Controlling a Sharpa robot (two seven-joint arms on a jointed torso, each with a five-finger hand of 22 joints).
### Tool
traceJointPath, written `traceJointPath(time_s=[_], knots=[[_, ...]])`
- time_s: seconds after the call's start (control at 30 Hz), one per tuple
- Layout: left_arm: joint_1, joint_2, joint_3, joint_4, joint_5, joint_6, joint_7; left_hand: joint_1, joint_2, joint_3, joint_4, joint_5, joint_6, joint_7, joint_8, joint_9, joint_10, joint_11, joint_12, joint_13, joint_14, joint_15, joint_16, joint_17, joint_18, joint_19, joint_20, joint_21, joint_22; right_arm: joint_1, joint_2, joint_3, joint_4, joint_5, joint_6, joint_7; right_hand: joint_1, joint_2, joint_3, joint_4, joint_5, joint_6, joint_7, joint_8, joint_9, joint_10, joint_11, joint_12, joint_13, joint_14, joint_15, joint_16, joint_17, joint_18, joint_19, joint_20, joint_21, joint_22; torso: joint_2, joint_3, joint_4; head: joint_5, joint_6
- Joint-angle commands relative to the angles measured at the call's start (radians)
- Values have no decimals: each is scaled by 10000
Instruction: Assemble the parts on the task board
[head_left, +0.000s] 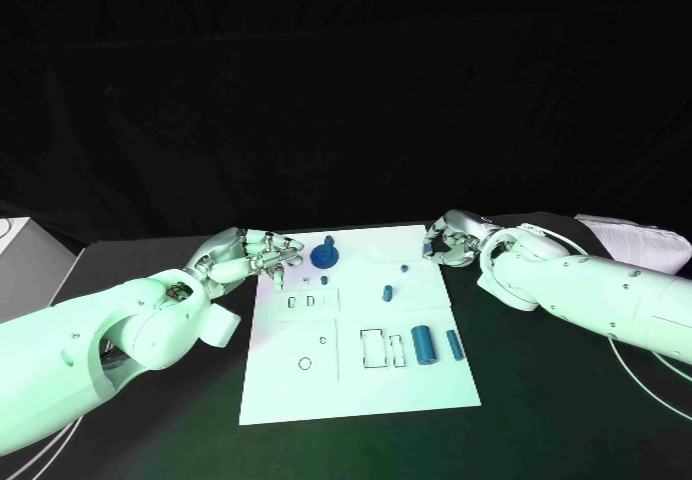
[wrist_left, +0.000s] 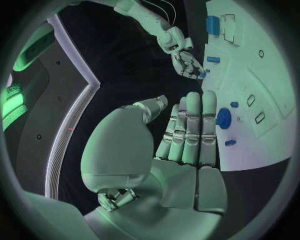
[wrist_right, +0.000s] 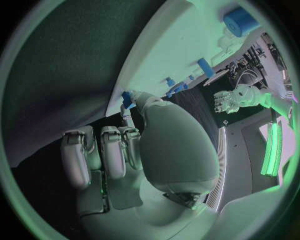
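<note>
Left hand (head_left: 248, 255) empty, fingers straight together, right hand (head_left: 456, 244) fingers curled, pinching.

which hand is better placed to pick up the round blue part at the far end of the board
Left. The left hand sits beside the round blue part, fingers extended toward it. The right hand is at the task board's opposite far corner.

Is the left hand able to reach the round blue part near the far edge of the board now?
Probably yes. The left hand sits at the board's far left corner, beside the round blue part, and nothing lies between them. It holds nothing.
</note>
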Motion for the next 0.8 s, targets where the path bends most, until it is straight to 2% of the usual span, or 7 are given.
traceJointPath(time_s=[0.03,0.33,0.53,0.8], knots=[[1,3,7,21,-17,116,87,-29,100,17,3,-2,-22,-19,-10,11,-61,6,-60,9,-1,-33,17,11,149,-73,-15,43,9,-10,-9,-4,49,-119,-329,-143,-108,44,80,17,-9,56,-43,85,9,728,-102,50,2296,1028,-80,63,2634,-68,1047,-115,22,2631,5,-1,1,-3,-4],[1,-6,7,6,-18,113,90,-29,100,17,3,-2,-22,-19,-10,11,-61,6,-60,9,-1,-33,17,11,149,-73,-15,43,9,-2,-100,1,365,-185,-1011,-254,-3,158,319,-135,20,88,-67,170,25,784,-140,96,2352,1028,-104,63,2634,-68,1047,-147,22,2631,-14,2,-12,20,-5],[1,-91,6,-47,-18,75,71,-29,100,17,3,-2,-22,-19,-10,11,-61,6,-60,9,-1,-33,17,11,149,-73,-15,43,9,251,-267,14,1063,-254,-1165,-580,-6,153,330,-144,14,88,-63,174,25,803,-138,113,2373,1028,-103,63,2634,-68,1047,-148,22,2631,-45,-12,-64,2,36],[1,-99,5,-178,2,53,81,-26,98,20,-2,-3,-43,-5,-21,10,-90,17,-68,12,-4,-25,16,13,148,-80,-9,52,11,584,-321,15,2402,-356,-1011,-1535,-64,130,336,-134,4,92,-55,190,28,813,-129,121,2383,1028,-97,63,2634,-68,1047,-147,22,2631,-190,-112,-157,124,11]])
